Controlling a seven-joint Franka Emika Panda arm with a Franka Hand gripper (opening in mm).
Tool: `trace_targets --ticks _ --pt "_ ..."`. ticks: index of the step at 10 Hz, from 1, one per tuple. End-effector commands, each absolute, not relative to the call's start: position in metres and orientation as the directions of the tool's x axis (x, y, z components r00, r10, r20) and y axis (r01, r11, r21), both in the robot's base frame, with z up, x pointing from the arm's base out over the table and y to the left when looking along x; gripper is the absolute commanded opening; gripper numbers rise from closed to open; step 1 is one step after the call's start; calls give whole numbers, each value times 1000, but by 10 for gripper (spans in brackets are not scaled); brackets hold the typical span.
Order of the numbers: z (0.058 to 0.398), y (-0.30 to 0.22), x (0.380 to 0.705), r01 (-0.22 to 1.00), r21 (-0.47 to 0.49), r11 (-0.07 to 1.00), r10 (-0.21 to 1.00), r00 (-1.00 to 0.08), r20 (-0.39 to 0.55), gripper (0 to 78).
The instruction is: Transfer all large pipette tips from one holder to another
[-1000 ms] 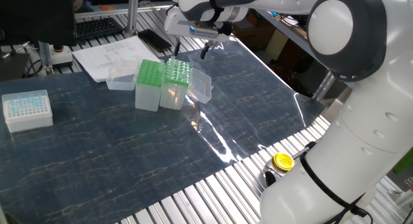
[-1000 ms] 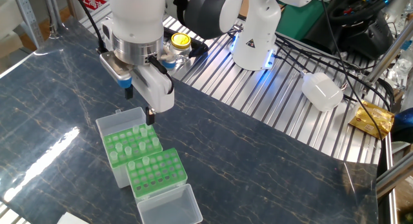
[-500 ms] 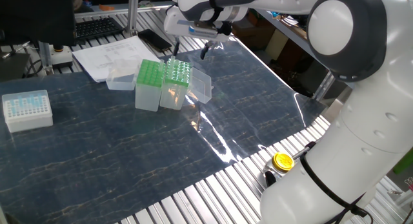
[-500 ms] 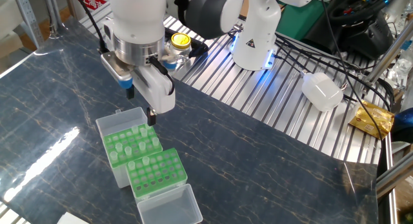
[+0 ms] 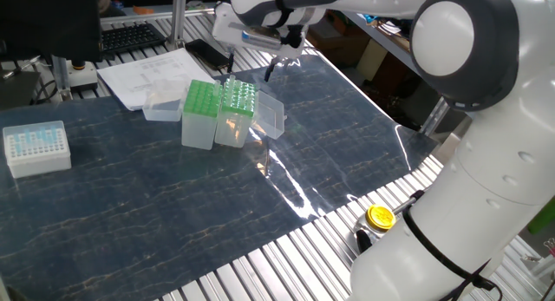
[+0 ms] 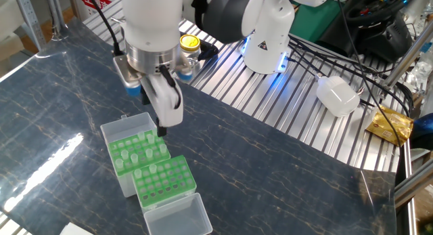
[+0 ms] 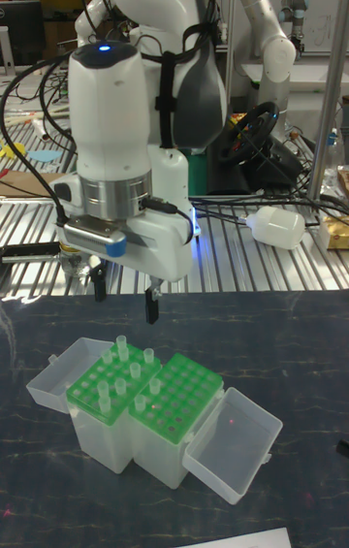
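Evidently the arm is between picks: the gripper (image 7: pixel 123 293) hangs above the 2 green racks with its fingers spread and nothing between them. The large pipette tips (image 7: pixel 120 368) stand scattered in the rack with tips (image 6: pixel 137 152), touching the second rack (image 6: pixel 166 180), whose holes look mostly vacant; both lids hang open. By my judgement, the next move calls for lining up over 1 tip, descending straight and pinching it without knocking its neighbours. The wrist points straight down, the fingers vertical and slightly behind the racks in the tall fixed view.
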State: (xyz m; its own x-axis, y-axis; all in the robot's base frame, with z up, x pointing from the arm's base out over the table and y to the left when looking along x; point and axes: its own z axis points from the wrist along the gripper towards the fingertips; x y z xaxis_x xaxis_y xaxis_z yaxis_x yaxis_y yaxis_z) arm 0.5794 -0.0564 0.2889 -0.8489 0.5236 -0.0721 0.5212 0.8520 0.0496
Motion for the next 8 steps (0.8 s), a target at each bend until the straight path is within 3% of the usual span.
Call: trace_targets --ticks 1,8 --pt "295 -27 601 762 38 646 763 -646 -22 774" --pt "285 -24 621 878 62 474 881 -473 -24 774"
